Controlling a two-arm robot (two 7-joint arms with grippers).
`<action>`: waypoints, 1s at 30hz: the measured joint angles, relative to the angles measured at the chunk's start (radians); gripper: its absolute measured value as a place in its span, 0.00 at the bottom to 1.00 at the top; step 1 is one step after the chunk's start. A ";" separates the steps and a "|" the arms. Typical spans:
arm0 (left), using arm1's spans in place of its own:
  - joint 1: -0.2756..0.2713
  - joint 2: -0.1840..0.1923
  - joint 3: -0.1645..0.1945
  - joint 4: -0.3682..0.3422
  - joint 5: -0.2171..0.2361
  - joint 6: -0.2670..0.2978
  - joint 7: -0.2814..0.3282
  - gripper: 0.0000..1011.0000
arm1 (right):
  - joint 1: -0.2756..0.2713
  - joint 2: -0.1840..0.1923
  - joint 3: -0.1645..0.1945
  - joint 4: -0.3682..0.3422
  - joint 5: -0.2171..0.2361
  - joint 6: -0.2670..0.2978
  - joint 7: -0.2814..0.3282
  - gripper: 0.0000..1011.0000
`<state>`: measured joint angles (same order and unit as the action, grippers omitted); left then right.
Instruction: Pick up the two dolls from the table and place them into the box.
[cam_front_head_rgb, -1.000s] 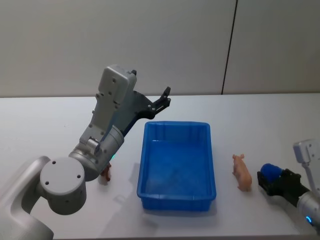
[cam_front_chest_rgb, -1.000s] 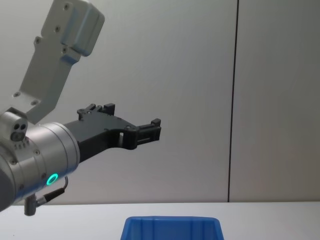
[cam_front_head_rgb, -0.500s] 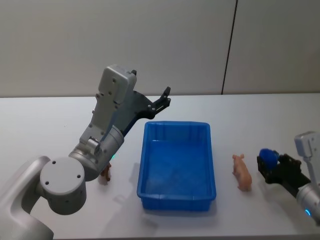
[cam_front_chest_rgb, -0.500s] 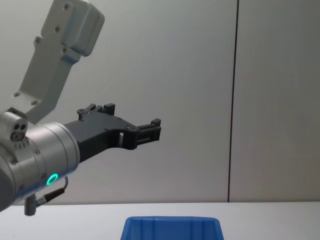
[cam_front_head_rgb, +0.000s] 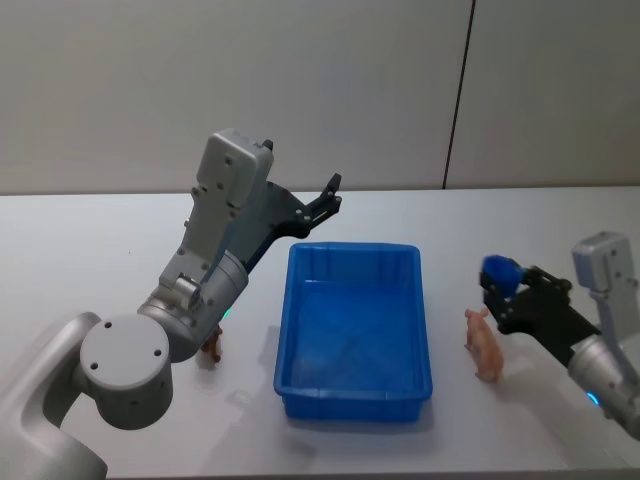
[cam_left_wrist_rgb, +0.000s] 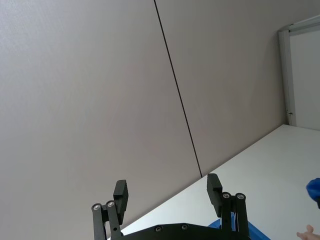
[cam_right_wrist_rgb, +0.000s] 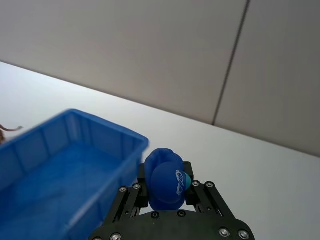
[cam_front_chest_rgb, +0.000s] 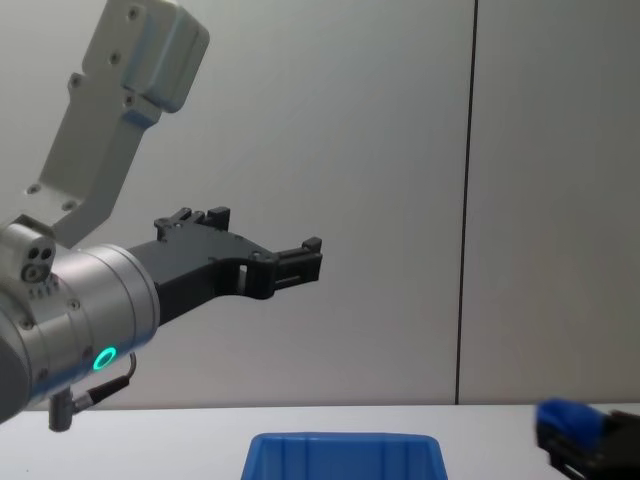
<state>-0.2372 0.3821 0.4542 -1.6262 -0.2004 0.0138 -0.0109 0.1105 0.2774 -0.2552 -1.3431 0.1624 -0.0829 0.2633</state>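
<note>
Two pincers are up off the white surface (cam_front_head_rgb: 90, 250) in the head view. The left pincer (cam_front_head_rgb: 333, 195) hangs high, past the far left corner of the blue box (cam_front_head_rgb: 353, 247), its fingers spread and released with nothing between them. The right pincer (cam_front_head_rgb: 500, 285) is in the air to the right of the box and is clenched on a rounded blue toy (cam_front_head_rgb: 497, 268). Just below it a pink pig doll (cam_front_head_rgb: 485, 343) lies on the surface, a little apart from the box's right wall. A tiny brown animal doll (cam_front_head_rgb: 211, 348) stands on the surface to the left of the box, partly hidden by the left arm.

Next, the left wrist view has the left pincer (cam_left_wrist_rgb: 167, 192) with its two black fingers (cam_left_wrist_rgb: 120, 192) wide apart against the grey wall. A corner of the box (cam_left_wrist_rgb: 255, 232) sits beneath them. At the frame's edge are a bit of the blue toy (cam_left_wrist_rgb: 315, 187) and the pig doll (cam_left_wrist_rgb: 305, 232).

From the right wrist view, the right pincer (cam_right_wrist_rgb: 167, 192) grips the blue toy (cam_right_wrist_rgb: 167, 182), which carries a white loop mark. The box (cam_right_wrist_rgb: 107, 125) is near it and open. The brown animal doll (cam_right_wrist_rgb: 7, 128) has its thin tail peeking past the box's far rim.

In the chest view, the left pincer (cam_front_chest_rgb: 310, 258) points right, well above the box (cam_front_chest_rgb: 345, 440). The blue toy (cam_front_chest_rgb: 568, 415) is held in the right pincer (cam_front_chest_rgb: 590, 440) at the lower right corner.
</note>
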 joint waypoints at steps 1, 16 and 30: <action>0.000 0.000 0.000 0.000 0.000 0.000 0.000 0.99 | 0.002 -0.002 -0.002 -0.002 0.000 -0.001 0.004 0.37; 0.000 0.000 0.000 0.000 0.000 0.000 0.000 0.99 | 0.117 -0.099 -0.065 0.084 -0.021 -0.029 0.156 0.29; 0.000 0.000 0.000 0.000 0.000 0.000 0.000 0.99 | 0.239 -0.190 -0.112 0.271 -0.047 -0.024 0.194 0.63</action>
<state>-0.2372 0.3822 0.4542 -1.6262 -0.2004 0.0138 -0.0109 0.3493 0.0870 -0.3676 -1.0718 0.1150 -0.1072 0.4573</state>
